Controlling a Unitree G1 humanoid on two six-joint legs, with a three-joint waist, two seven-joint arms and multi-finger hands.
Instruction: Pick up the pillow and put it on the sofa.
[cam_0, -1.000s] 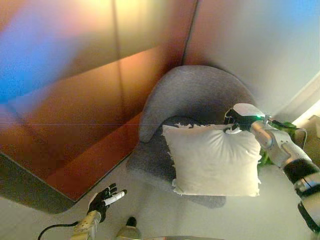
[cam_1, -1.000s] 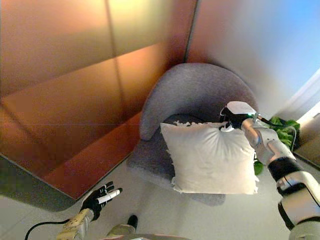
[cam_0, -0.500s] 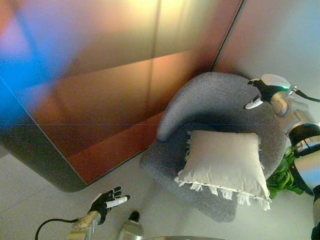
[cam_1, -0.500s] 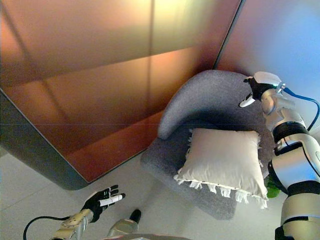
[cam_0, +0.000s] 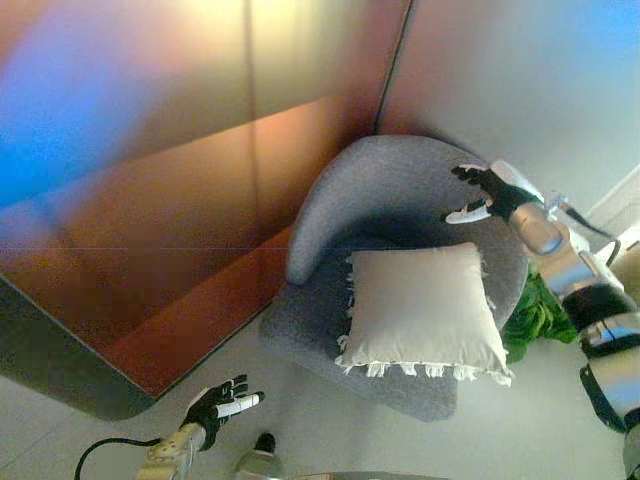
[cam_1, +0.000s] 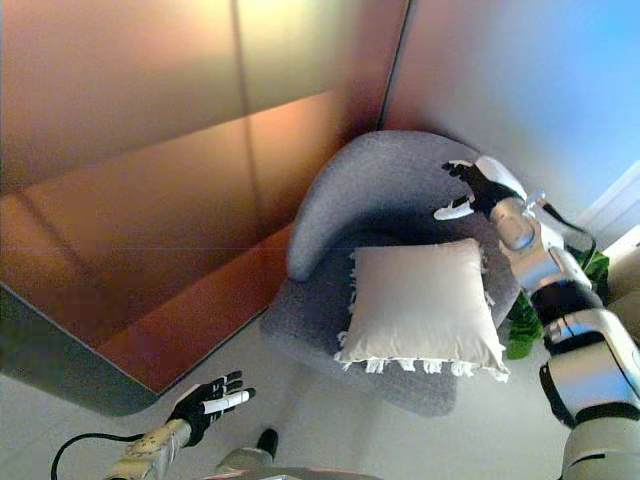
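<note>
The cream, fringed pillow (cam_0: 420, 310) lay flat on the seat of the grey sofa (cam_0: 385, 185), its fringed front edge lying a little short of the seat's front lip, so the placing itself looked done. The right hand (cam_0: 485, 195) hovered above the sofa's curved backrest, apart from the pillow, with its fingers (cam_0: 462, 213) spread and holding nothing. The left hand (cam_0: 215, 405) hung low near the floor, well away from the sofa, fingers likewise straight and empty. The main risk, as I judged it, was that the pillow sat close to the seat's edge: a brush from the right arm on its way out, passing close over the pillow's far corner, could nudge it off the seat and onto the floor. A green plant (cam_0: 535, 315) stood just beside the sofa under that arm and could also be knocked.
</note>
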